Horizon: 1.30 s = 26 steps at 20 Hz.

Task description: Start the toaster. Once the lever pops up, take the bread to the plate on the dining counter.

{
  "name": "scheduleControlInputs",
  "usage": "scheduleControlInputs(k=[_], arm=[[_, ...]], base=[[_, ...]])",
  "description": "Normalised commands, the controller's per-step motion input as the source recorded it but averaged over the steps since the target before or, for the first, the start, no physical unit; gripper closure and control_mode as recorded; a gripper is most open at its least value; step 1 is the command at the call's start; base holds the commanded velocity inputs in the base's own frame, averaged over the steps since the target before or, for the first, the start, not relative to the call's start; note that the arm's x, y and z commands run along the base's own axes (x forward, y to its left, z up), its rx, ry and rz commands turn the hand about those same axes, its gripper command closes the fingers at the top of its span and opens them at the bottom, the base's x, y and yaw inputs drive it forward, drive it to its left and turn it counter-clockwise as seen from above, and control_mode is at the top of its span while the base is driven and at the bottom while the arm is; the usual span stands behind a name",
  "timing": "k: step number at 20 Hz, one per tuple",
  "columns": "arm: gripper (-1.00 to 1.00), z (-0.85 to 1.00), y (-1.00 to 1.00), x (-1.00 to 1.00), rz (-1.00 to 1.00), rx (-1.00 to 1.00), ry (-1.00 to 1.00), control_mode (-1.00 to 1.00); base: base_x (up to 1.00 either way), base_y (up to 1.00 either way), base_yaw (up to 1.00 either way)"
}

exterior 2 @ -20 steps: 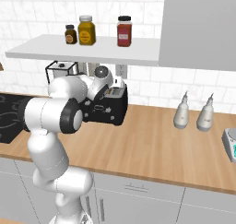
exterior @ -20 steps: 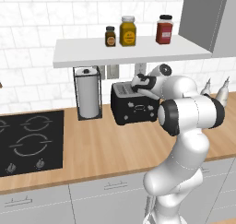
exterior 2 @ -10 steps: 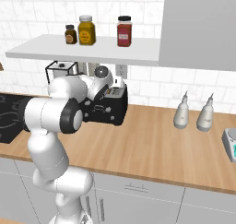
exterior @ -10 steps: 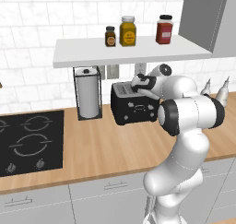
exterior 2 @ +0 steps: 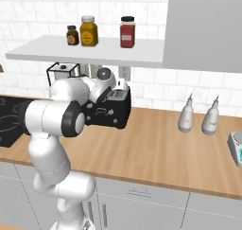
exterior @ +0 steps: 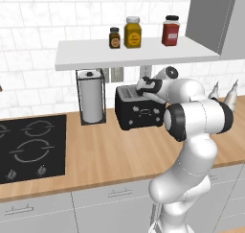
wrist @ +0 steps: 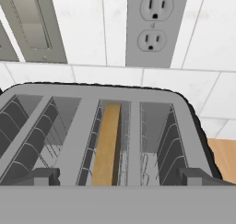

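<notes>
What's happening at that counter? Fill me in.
The white robot arm is reaching over the black toaster, which sits on the wood wall counter beside the paper towel holder. Its gripper hangs just above the toaster's top, fingers wide apart and holding nothing. The bread stands edge-on in one slot, not yet grasped.

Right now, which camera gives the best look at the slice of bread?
The hand view: it looks straight down into the toaster, where the bread stands on edge in a slot. From both base views the toaster is visible, but the arm blocks its top.
</notes>
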Motion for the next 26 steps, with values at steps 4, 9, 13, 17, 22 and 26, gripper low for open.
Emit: scheduleControlInputs(k=[4,9,13,17,22,26], arm=[[-1.0,0.0,0.0,0.0,0.0,0.0,0.0,-1.0],[-1.0,0.0,0.0,0.0,0.0,0.0,0.0,-1.0],[-1.0,0.0,0.0,0.0,0.0,0.0,0.0,-1.0],[-1.0,0.0,0.0,0.0,0.0,0.0,0.0,-1.0],[-1.0,0.0,0.0,0.0,0.0,0.0,0.0,-1.0],[-1.0,0.0,0.0,0.0,0.0,0.0,0.0,-1.0]], base=[[0.0,0.0,0.0],[0.0,0.0,0.0],[0.0,0.0,0.0],[0.0,0.0,0.0],[0.0,0.0,0.0],[0.0,0.0,0.0]])
